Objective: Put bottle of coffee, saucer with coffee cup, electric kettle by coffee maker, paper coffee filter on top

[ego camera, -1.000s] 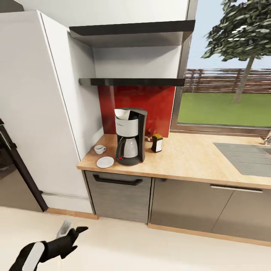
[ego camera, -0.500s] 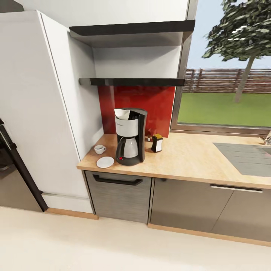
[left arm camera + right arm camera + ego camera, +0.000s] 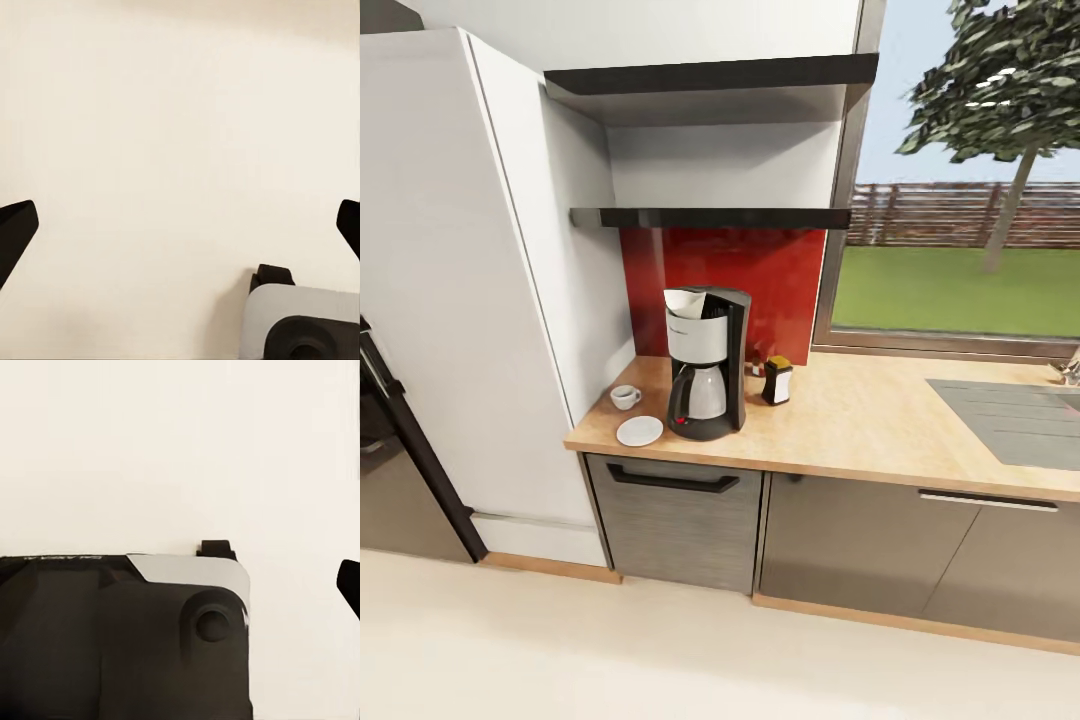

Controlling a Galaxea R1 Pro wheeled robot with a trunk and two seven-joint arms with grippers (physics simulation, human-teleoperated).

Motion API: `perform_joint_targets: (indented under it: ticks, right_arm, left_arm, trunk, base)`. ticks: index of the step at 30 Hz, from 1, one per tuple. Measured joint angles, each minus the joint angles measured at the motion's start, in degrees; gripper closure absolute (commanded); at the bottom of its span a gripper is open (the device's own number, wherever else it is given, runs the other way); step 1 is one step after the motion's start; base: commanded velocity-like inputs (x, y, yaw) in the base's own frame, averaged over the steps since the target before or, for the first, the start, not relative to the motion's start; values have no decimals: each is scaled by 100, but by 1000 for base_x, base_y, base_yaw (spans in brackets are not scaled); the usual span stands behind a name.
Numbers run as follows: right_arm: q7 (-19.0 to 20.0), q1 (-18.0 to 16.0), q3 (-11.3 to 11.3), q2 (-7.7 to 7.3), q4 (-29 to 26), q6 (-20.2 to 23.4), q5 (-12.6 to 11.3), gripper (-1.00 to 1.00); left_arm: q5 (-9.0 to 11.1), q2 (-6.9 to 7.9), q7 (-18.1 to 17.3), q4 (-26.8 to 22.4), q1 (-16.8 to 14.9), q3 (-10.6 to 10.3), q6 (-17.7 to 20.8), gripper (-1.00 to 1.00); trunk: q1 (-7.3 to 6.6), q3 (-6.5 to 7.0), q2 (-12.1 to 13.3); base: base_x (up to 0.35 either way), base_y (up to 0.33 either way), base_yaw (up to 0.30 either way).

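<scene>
The black and silver coffee maker (image 3: 705,365) stands on the wooden countertop (image 3: 860,420), with a white paper filter (image 3: 683,300) in its top. To its left a white coffee cup (image 3: 625,396) sits on the counter, apart from the white saucer (image 3: 639,431) nearer the front edge. The dark, yellow-lidded bottle of coffee (image 3: 777,380) stands just right of the machine. My left gripper (image 3: 180,225) hangs open over pale floor, fingertips (image 3: 16,231) wide apart. My right gripper (image 3: 180,585) also looks open, one fingertip (image 3: 349,583) at the frame's edge.
Two dark shelves (image 3: 710,216) hang above the counter beside a tall white cabinet (image 3: 460,280). A sink (image 3: 1020,415) lies at the right under the window. Cabinet doors and a drawer handle (image 3: 672,481) face me. My own base (image 3: 120,637) sits below the wrists.
My left arm and gripper have dropped out of the head view's lower left corner. The counter and everything on it are unmoved.
</scene>
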Motion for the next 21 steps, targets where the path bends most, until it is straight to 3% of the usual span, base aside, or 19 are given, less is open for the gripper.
perform_joint_targets:
  ticks: [7,21]
  right_arm:
    - [-7,1,-153,-17,-4,9,3,-100]
    - [4,2,-176,-11,-7,16,-5,-100]
  left_arm:
    - [-4,5,103,210,1,0,-20,-100]
    - [2,23,128,297,8,-4,14,-100]
  trunk:
    - [0,0,0]
    - [0,0,0]
  base:
    - [0,0,0]
    - [0,0,0]
